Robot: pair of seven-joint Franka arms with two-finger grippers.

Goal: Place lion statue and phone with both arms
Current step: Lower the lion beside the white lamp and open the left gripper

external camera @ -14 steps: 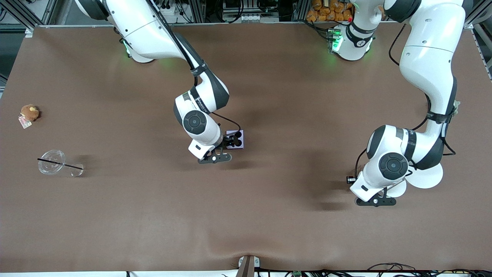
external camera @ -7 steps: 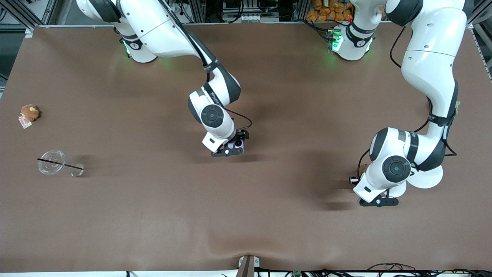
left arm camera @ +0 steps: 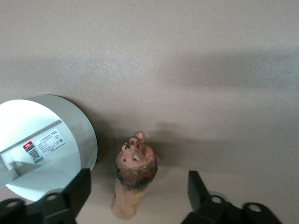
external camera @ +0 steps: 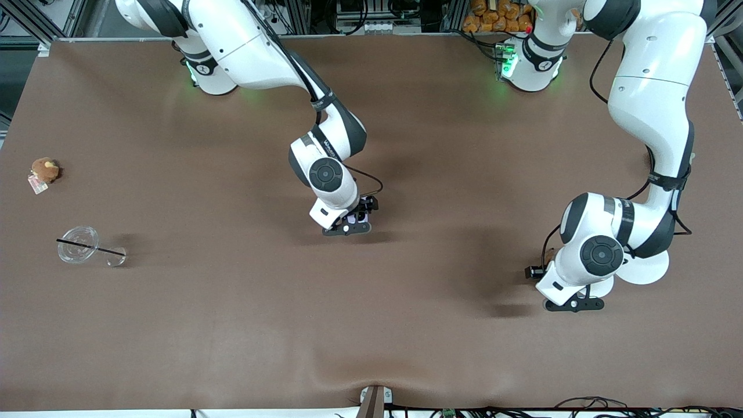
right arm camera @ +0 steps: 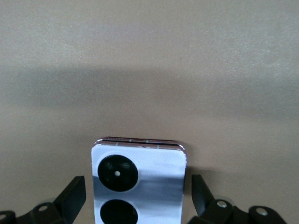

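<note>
1. Front view: the right gripper (external camera: 354,223) hangs over the phone (external camera: 361,217) mid-table (external camera: 232,325), bare cloth all round. The left gripper (external camera: 572,299) is beside a white container (external camera: 641,268) toward the left arm's end.
2. Left wrist view: fingers (left arm camera: 198,189) spread wide, clear of the lion statue (left arm camera: 134,179); the container (left arm camera: 42,144) is just beside it.
3. Right wrist view: fingers (right arm camera: 201,191) wide, flanking the phone (right arm camera: 138,182) without touching.
</note>
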